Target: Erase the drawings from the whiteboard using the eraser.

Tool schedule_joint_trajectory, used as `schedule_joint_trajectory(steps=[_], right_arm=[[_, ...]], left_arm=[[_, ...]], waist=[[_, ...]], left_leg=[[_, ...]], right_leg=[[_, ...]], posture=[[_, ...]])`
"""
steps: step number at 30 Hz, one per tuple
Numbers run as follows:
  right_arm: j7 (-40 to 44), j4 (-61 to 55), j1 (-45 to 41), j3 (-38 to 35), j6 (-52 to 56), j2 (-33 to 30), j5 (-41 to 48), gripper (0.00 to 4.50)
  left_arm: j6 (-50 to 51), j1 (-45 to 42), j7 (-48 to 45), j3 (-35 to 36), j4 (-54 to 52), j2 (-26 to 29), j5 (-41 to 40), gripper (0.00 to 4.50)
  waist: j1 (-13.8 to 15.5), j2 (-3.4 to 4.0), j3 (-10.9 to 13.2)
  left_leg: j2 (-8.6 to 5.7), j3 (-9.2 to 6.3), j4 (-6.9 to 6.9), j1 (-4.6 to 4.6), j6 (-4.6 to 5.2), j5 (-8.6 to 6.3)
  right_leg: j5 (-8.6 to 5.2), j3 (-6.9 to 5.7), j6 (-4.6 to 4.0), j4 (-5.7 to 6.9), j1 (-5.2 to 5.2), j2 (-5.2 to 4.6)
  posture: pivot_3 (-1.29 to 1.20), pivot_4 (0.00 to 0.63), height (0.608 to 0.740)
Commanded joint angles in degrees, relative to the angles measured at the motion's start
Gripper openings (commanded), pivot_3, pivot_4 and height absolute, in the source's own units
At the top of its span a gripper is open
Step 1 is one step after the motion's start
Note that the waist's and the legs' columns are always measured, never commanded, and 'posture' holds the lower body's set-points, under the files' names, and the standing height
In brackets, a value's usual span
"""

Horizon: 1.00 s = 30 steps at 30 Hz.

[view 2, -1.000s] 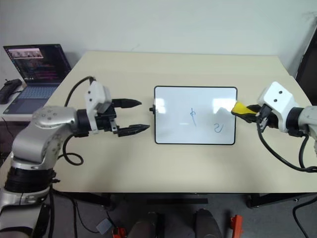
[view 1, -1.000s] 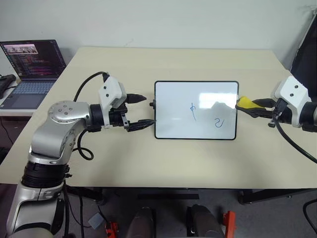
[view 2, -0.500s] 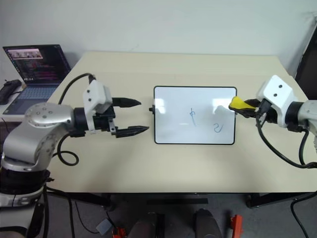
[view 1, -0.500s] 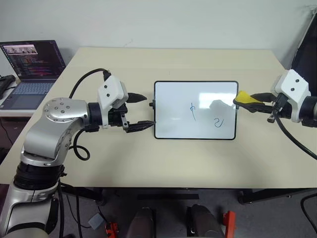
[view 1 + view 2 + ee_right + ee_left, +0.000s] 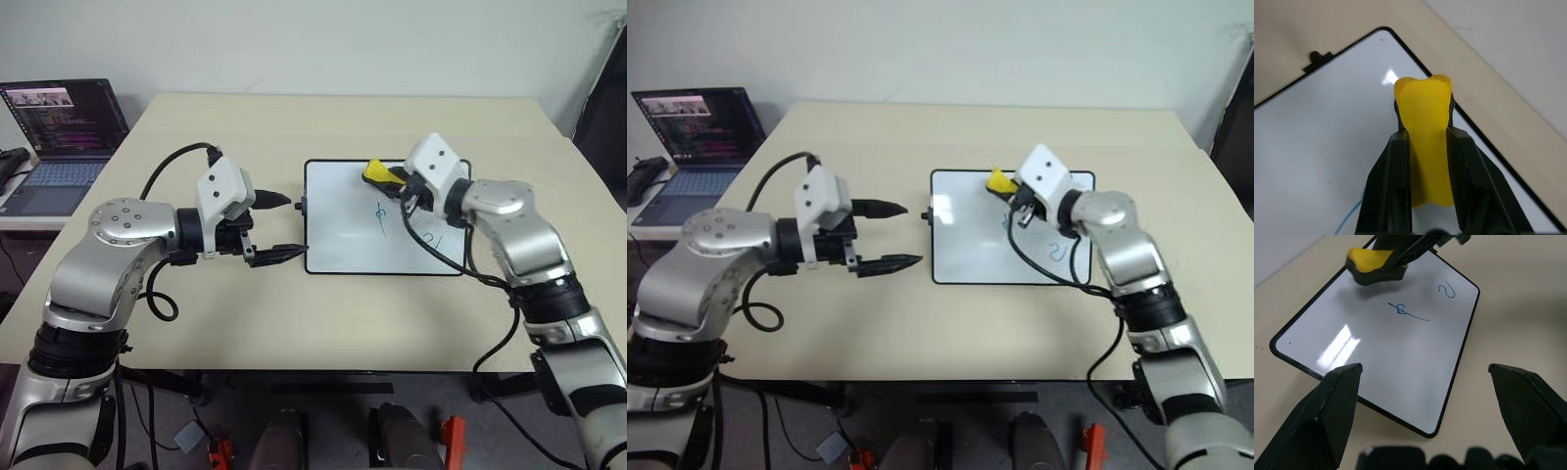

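Swinging in from the table's right side, the right gripper (image 5: 384, 178), clenched on the eraser (image 5: 376, 173), now hangs over the whiteboard (image 5: 338, 235); left gripper (image 5: 281, 226) gapes beside it; 2 drawings (image 5: 381, 212) unchanged.

bare table (image 5: 343, 127) around whiteboard (image 5: 343, 245), left hand (image 5: 277, 225) crowding its knobbed edge

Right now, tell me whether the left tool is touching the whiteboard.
Apart. In the right eye view, bare table shows between the left tool and the whiteboard; the left wrist view shows its open fingers short of the frame.
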Motion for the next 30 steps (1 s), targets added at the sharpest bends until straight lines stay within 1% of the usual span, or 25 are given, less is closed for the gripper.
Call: schedule_joint_trajectory(steps=[1,6,11,19,24,26,28,30], right_arm=[[-1.76,4.72,-3.5,0.02,-5.15,0.81,-3.18,0.77],[0.75,8.6,-3.26,1.3,-8.44,0.2,-5.61,0.77],[4.52,8.9,-2.4,1.08,-7.85,-1.0,-5.45,0.77],[7.92,9.29,-0.89,5.08,-2.13,-0.89,-9.19,0.77],[9.91,7.79,3.76,8.68,0.12,0.32,-10.42,0.77],[10.37,6.97,5.96,10.08,0.5,0.05,-11.36,0.77],[10.76,5.84,7.95,10.98,0.83,-0.38,-11.88,0.77],[11.23,4.54,9.84,11.61,1.23,-0.87,-12.32,0.77]], left_arm=[[-0.95,-0.79,0.22,0.75,-1.73,0.23,-0.22,4.5],[-0.74,-0.55,0.38,1.14,-2.11,0.47,-0.39,4.5],[-0.64,0.02,0.6,1.5,-2.53,0.72,-0.44,4.5],[-0.84,0.09,0.78,1.31,-2.46,0.5,-0.49,4.5],[-0.75,-0.43,1.05,0.97,-2.51,0.27,-0.55,4.5],[-0.81,-0.49,1.02,1.02,-2.39,0.3,-0.6,4.5],[-1.01,-0.46,0.83,1.08,-2.16,0.44,-0.58,4.5],[-1.09,-0.5,0.73,1.08,-2.07,0.51,-0.55,4.5]], waist=[[0.02,0.0,0.0],[-0.07,0.0,0.0],[-0.2,0.0,0.0],[-0.28,-0.04,-0.05],[-0.54,-0.16,-0.15],[-0.57,-0.16,-0.15],[-0.62,-0.18,-0.17],[-0.62,-0.2,-0.18]], left_leg=[[0.0,0.0,0.0,0.0,0.0,0.0],[0.01,0.01,-0.02,0.01,0.0,0.0],[0.01,0.0,-0.01,0.02,0.0,0.0],[0.01,0.0,0.03,0.12,0.01,0.0],[0.03,-0.02,0.07,0.24,0.01,0.01],[0.03,-0.05,0.08,0.51,0.02,0.02],[0.04,-0.04,0.04,1.25,0.03,0.0],[0.06,-0.06,0.05,1.6,0.03,0.0]], right_leg=[[0.0,-0.01,0.0,0.0,0.0,0.0],[0.0,0.0,-0.01,0.02,0.0,0.01],[0.0,0.0,-0.01,0.05,0.0,0.01],[0.0,0.01,-0.01,0.09,0.09,0.02],[0.0,0.0,0.0,0.13,0.21,0.04],[-0.08,-0.02,0.14,0.09,0.54,0.05],[-0.21,-0.02,0.21,-0.02,1.24,0.04],[-0.41,-0.02,-0.11,-0.02,1.6,0.03]], posture=[[0.0,0.15,0.74],[0.0,0.15,0.74],[0.0,0.15,0.74],[0.0,0.15,0.74],[0.0,0.15,0.74],[0.0,0.15,0.74],[0.0,0.15,0.74],[0.0,0.15,0.74]])
